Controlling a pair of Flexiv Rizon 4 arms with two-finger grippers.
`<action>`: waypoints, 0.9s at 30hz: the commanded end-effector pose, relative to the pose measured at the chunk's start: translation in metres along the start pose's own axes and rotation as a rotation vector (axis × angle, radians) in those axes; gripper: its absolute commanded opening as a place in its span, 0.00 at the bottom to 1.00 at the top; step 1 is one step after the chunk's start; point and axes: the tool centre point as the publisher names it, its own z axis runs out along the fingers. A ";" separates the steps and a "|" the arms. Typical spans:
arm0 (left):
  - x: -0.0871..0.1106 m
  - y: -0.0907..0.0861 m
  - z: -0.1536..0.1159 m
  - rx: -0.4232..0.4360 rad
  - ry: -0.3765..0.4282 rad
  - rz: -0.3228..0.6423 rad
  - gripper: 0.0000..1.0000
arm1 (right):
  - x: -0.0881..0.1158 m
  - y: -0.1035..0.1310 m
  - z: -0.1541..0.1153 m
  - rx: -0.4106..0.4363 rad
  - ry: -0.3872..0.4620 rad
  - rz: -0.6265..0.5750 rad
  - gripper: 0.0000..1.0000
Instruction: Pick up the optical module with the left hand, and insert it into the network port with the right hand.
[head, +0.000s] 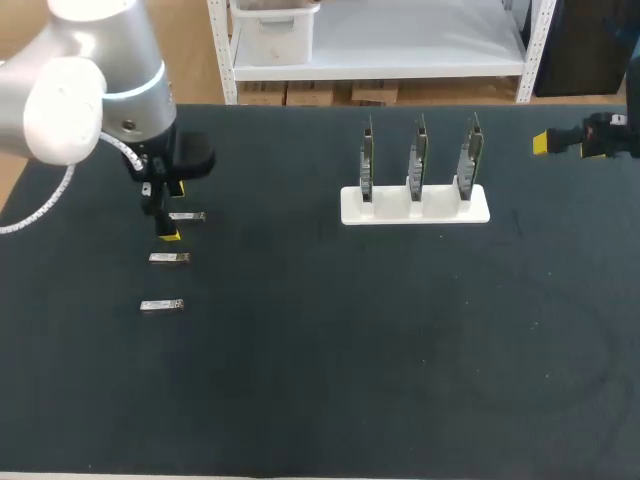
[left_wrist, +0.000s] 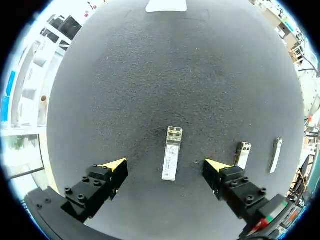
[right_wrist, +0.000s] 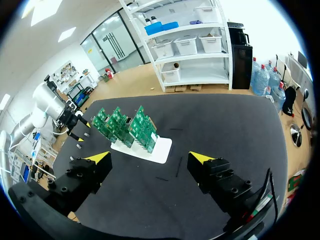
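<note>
Three small metal optical modules lie in a row at the table's left: the far one (head: 187, 216), the middle one (head: 169, 258) and the near one (head: 161, 305). My left gripper (head: 172, 212) hangs open just above the far module (left_wrist: 171, 160), which lies on the mat between the yellow tips without touching either; the other two modules (left_wrist: 243, 154) (left_wrist: 275, 155) lie beside it. A white stand (head: 415, 207) holds three upright green boards (right_wrist: 125, 125) with the network ports. My right gripper (head: 562, 145) is at the far right edge, open and empty (right_wrist: 150, 160), facing the stand (right_wrist: 159, 150).
The dark mat (head: 380, 350) covers the whole table. The stand's base (left_wrist: 166, 5) shows far ahead of the left gripper. Bare mat lies between the modules and the stand.
</note>
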 end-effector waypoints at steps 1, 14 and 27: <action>-0.001 0.005 0.005 0.008 0.012 -0.004 0.49 | 0.000 0.001 0.000 0.003 -0.001 0.001 1.00; -0.001 0.004 0.009 0.016 0.018 -0.015 0.00 | 0.000 0.001 0.000 0.003 -0.001 0.001 1.00; -0.016 0.003 -0.035 -0.007 -0.159 -0.091 0.00 | 0.000 0.001 0.000 0.003 -0.001 0.001 1.00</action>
